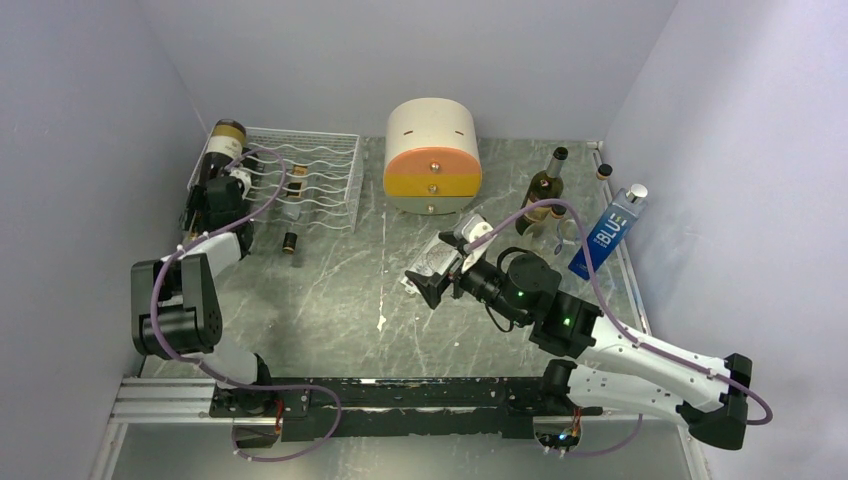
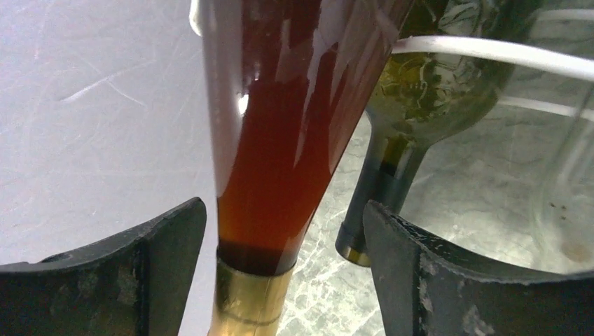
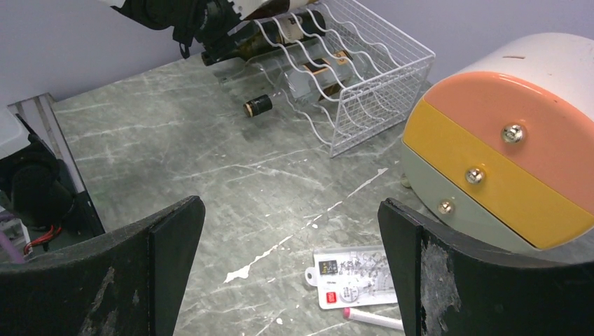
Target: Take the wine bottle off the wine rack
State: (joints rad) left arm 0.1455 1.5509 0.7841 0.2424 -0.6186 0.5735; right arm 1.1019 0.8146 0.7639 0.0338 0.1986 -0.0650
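Round cream-and-orange drawer cabinet (image 1: 432,160) is noted at counter (image 1: 330,300) rear. Bottle (image 1: 545,185) and blue carton (image 1: 605,238) are seen right. Packet (image 3: 354,276) is recorded lying flat near the cabinet.

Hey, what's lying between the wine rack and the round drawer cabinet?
Nothing. Only bare marbled tabletop separates the wine rack from the drawer cabinet. The right wrist view shows it most clearly, and the top view shows it too.

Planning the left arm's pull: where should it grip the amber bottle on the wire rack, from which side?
Probably the slim gold-foiled neck, from the wine rack's near side: the amber wine bottle lies with its neck pointing out at the left gripper, whose open fingers flank it.
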